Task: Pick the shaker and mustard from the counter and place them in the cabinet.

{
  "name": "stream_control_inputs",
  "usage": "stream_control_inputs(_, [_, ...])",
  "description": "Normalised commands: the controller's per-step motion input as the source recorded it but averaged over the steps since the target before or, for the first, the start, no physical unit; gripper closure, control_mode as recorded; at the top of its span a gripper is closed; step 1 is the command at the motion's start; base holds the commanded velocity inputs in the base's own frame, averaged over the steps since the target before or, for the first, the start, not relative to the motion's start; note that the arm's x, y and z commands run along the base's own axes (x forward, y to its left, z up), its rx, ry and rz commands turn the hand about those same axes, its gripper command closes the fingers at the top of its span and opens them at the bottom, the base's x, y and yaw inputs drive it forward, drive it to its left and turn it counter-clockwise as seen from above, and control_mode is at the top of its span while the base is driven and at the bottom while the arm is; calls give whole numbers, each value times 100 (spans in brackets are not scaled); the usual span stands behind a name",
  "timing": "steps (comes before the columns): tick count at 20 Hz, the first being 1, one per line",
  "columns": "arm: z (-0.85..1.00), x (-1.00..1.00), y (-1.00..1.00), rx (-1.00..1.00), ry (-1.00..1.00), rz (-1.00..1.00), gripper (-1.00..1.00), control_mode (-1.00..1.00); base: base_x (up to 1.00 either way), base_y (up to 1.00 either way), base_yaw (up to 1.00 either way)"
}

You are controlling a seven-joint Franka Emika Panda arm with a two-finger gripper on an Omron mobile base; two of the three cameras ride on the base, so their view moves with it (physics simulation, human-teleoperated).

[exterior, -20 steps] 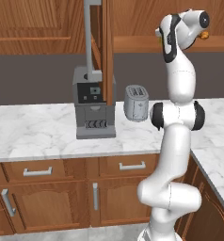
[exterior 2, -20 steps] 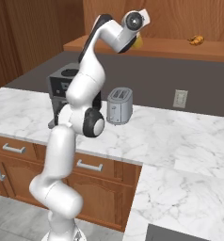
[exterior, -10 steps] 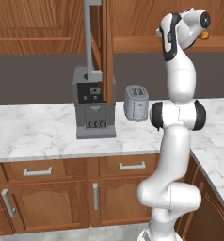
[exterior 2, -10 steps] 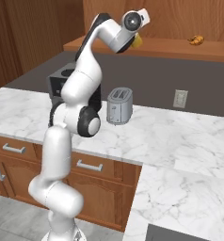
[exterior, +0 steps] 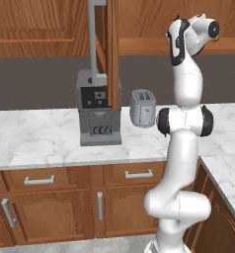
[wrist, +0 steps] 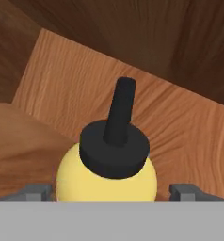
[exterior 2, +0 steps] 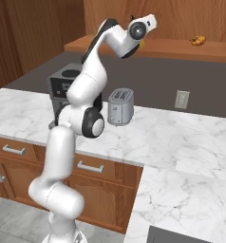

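Seen from the hand camera: the mustard [wrist: 107,181], a smooth rounded yellow squeeze bottle topped by a flat matte black disc cap and a tapering black nozzle, standing on the warm, streaky wood grain of the shelf inside the cabinet [wrist: 62,80]. Flanked at either side by the gripper [wrist: 113,192], its two small grey fingertips [wrist: 36,192] spread wide and set clear of the bottle's sides (no contact visible, so released rather than held).

Viewed from the base cameras: glossy white arm raised high, wrist tucked up at the brown wooden shelf above a dark grey backsplash. Below, the counter [exterior: 35,141], a white marble slab with soft grey veining, over brown panelled drawers with short silver handles. Resting on it, a boxy dark grey coffee machine [exterior: 98,112] and, just beside it, a rounded brushed-silver toaster [exterior: 142,108]. Farther along the shelf in the right base view, a small golden croissant [exterior 2: 197,41].
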Motion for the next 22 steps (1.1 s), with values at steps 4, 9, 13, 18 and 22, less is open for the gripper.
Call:
stream_control_inputs(4, [0,59,-30,0,0,0,-100,-100,0,0,0])
stream_control_inputs(9, [0,9,-15,0,0,0,-100,-100,0,0,0])
stream_control_inputs(13, [0,-44,-12,0,-1,0,-100,-100,0,0,0])
stream_control_inputs(18, [0,-99,-1,0,-4,0,-100,-100,0,0,0])
stream_control_inputs(22, [-2,-100,0,0,-6,0,-100,-100,0,0,0])
